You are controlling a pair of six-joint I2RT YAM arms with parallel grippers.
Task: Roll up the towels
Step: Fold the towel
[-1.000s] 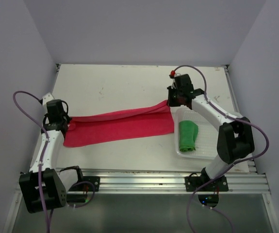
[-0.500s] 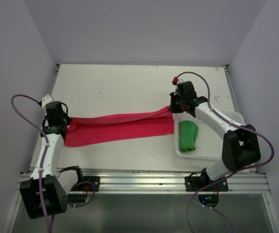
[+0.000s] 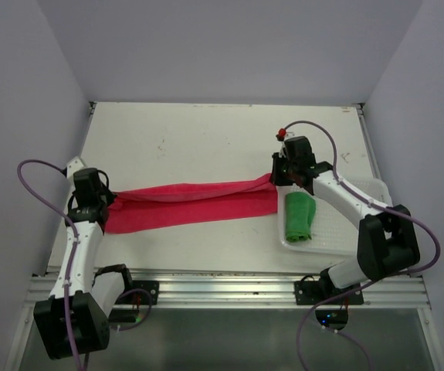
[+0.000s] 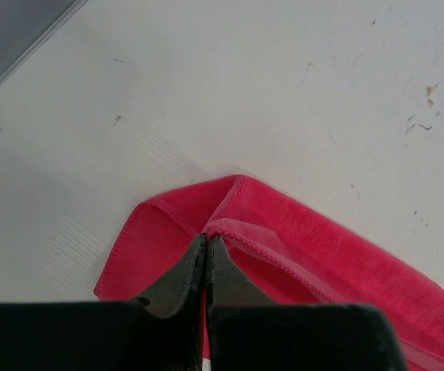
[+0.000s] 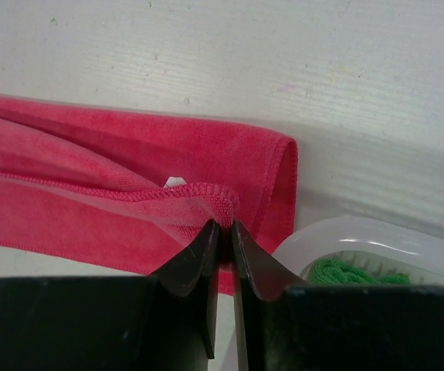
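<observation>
Cloth sets the terms here. Both towels look soft, light and limp, more likely to sag, crease and slide on the smooth surface than to hold a shape. The sound place to take hold is a hem or corner at each end, with the fabric kept taut between.

Nearest the arm bases, the bright green cloth towel lies bundled inside the clear plastic mesh basket, toward its left side. Just left of the basket, the long pink-red cloth towel lies folded lengthwise on the white table, stretching leftward away from it.

At the end beside the basket, the right fingers stand almost together with only a thin slit between them. They nip the stitched hem of the upper layer at their tips and lift it off the layer below. At the end farthest from the basket, the left fingers are pressed together on the hem there.

From above, the wrist housings cover both pinch points. The right wrist view shows only a curve of the basket's rim and a scrap of green. It cannot be told whether the pink-red end touches the basket's rim, how firmly the right tips bite, or whether the green bundle is a true roll. The raised upper hem shows clearly in both wrist views.
</observation>
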